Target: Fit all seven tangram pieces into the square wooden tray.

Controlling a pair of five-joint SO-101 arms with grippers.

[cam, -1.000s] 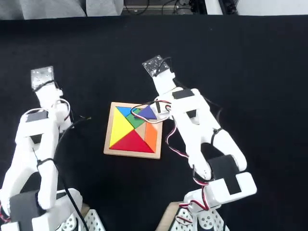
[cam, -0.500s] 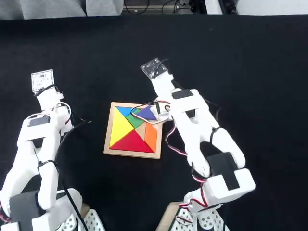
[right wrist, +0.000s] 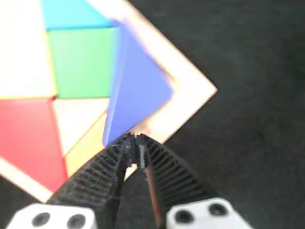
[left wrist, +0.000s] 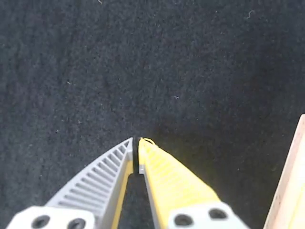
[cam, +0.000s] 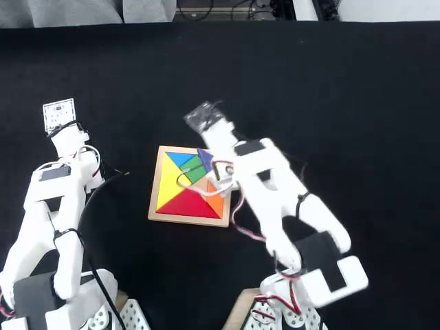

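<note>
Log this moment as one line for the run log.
left gripper: shut, over table beside tray | right gripper: shut, tips at blue triangle corner | blue triangle: askew at tray corner, not seated

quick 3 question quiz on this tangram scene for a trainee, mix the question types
1. True or false: the left gripper is shut over black cloth beside the wooden tray.
2. Which piece lies nearest the tips of the right gripper? A red triangle, B blue triangle, C yellow triangle.
3. Fill in: the square piece is ____.
Key: 1 true; 2 B; 3 green.
</note>
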